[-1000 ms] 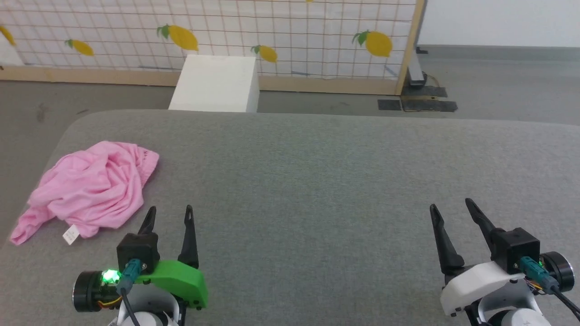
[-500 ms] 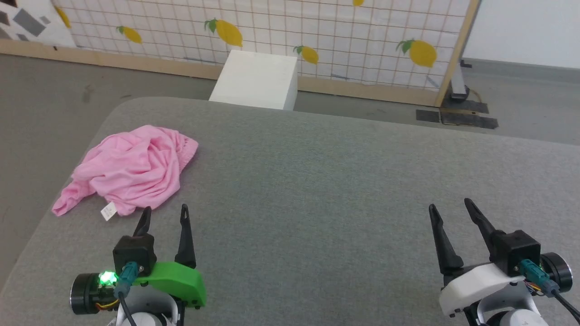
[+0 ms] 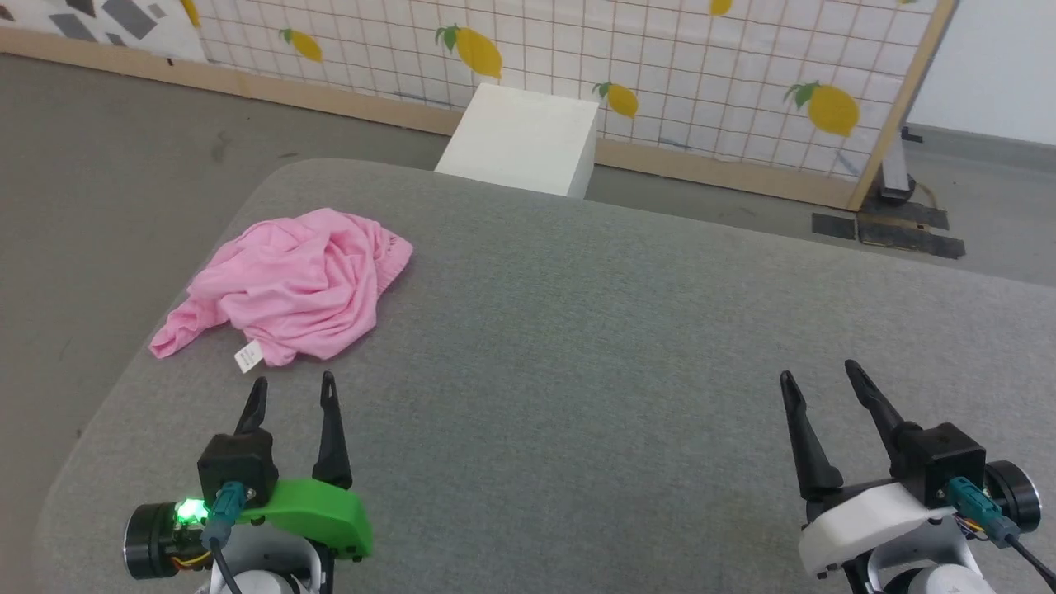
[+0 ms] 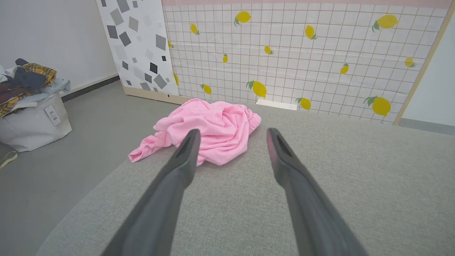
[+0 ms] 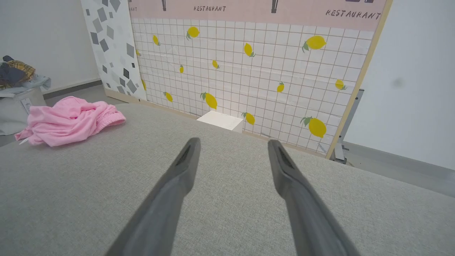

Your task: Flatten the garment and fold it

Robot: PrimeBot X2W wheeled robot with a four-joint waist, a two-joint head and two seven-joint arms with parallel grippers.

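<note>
Far over on the left, on the grey floor (image 4: pixel 89 117), sits a pale bag (image 4: pixel 35 124) with a heap of mixed clothes piled on top. Next comes the big grey table (image 3: pixel 577 346) with a soft cloth top and round corners. Near its far left corner lies the garment (image 3: pixel 297 280), pink and all crumpled in a lump, not flat and not folded. One thin end of it trails out to the left, close to the table's edge. Its bunched stretchy waistband (image 3: pixel 394 257) is on the right side of the lump. A small white label (image 3: pixel 248 356) sticks out from the near edge and rests on the table.

Just on the near side of the garment is the left gripper (image 3: pixel 294 379), the one with the green cover. Its two dark fingers are spread well apart and point at the pink lump. It has nothing between them, and its tips are close to the label but apart from it.

Past the far edge of the table, on the floor, stands a white box (image 3: pixel 520 140). Behind the box is a screen (image 3: pixel 701 82) with a grid of squares and yellow lemons on it.

Over on the right, near the table's front, is the right gripper (image 3: pixel 817 370), with a white cover. Its fingers are spread wide too, with nothing in them. It is well apart from the garment, over bare grey table
</note>
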